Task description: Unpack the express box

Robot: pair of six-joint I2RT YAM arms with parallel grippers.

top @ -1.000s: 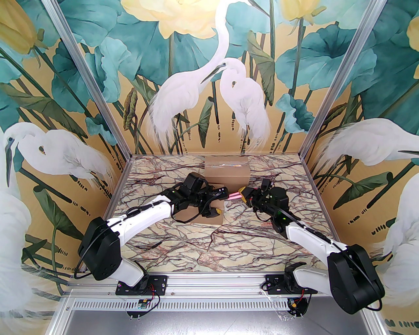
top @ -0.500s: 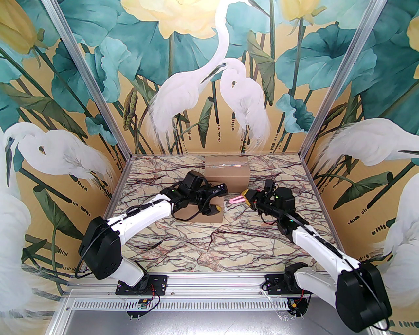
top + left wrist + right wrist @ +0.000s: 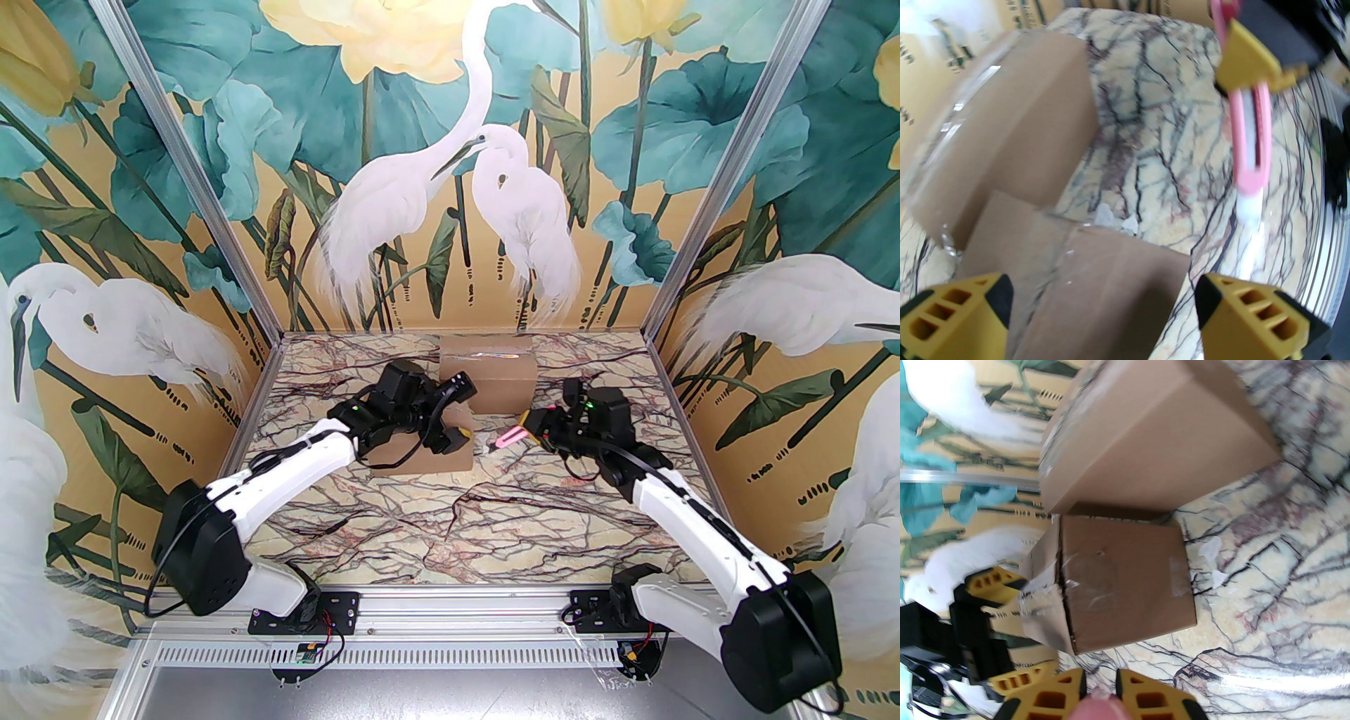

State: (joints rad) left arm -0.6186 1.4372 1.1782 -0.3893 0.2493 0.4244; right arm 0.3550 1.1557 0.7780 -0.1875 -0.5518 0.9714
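Your left end effector [image 3: 1102,299] hangs wide over the small box [image 3: 436,460], so the pink cutter [image 3: 510,437] clamped in your right end effector [image 3: 536,425] could strike it.

The left gripper [image 3: 1104,316] has its two yellow fingers [image 3: 1255,316] far apart, low over the near box [image 3: 1118,274]. Clear tape runs across that brown box. The far box [image 3: 1016,116] sits behind it on the right. White scraps [image 3: 1105,214] lie on the table [image 3: 1167,140]. The right gripper [image 3: 1246,63] pinches a pink cutter [image 3: 1251,140].
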